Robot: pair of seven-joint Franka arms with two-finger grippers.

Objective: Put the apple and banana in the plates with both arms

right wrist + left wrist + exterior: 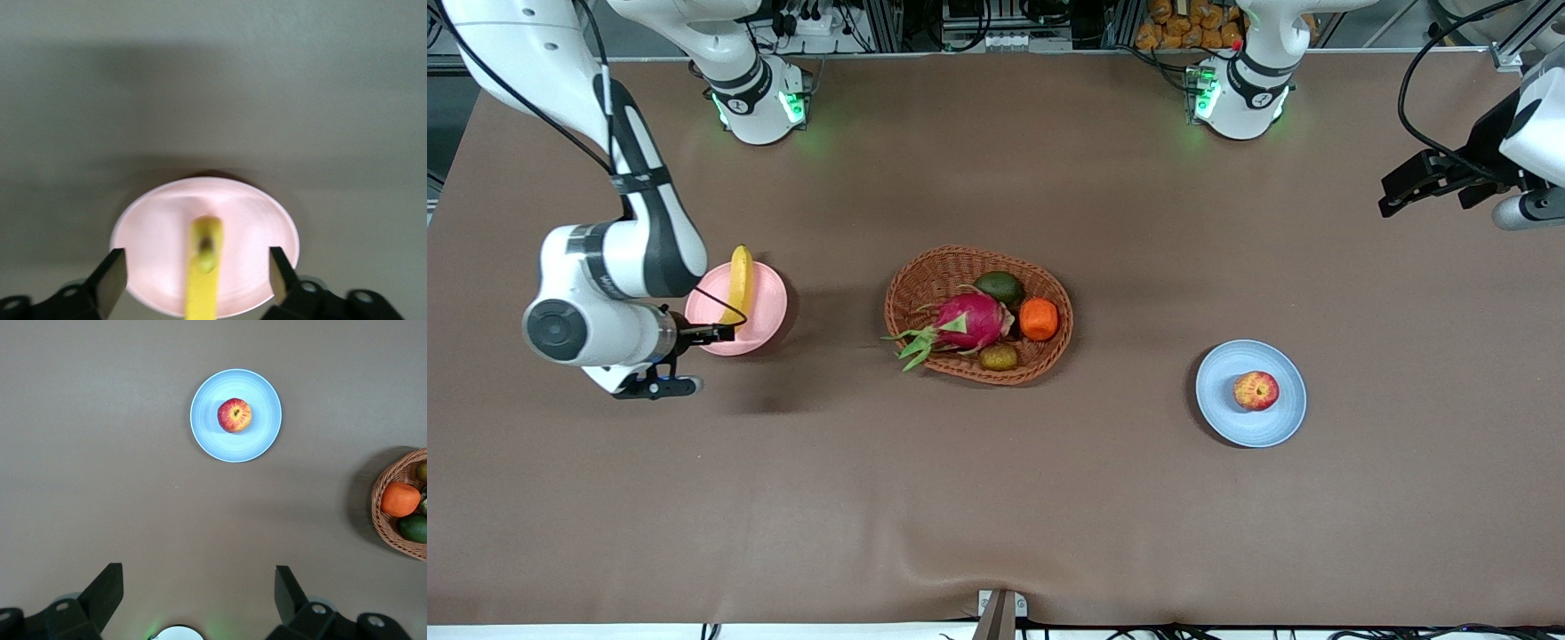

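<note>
The right gripper stood with its fingers spread wide over the pink plate, gripping nothing. The banana lay between those parted fingers on the plate, one dark tip poking out over the rim toward the robots' bases. That plate sat toward the right arm's end of the brown surface.

The left gripper hung high over the left arm's end of the surface, fingers likewise released and empty, the arm waiting there. Well below it, and nearer the front camera, the blue plate rested on the surface with the apple sitting near its middle, stem dimple upward.

Between the two plates sat a woven basket. In it were a magenta dragon fruit, an orange, a dark green avocado and a small brownish fruit, all packed close together.
</note>
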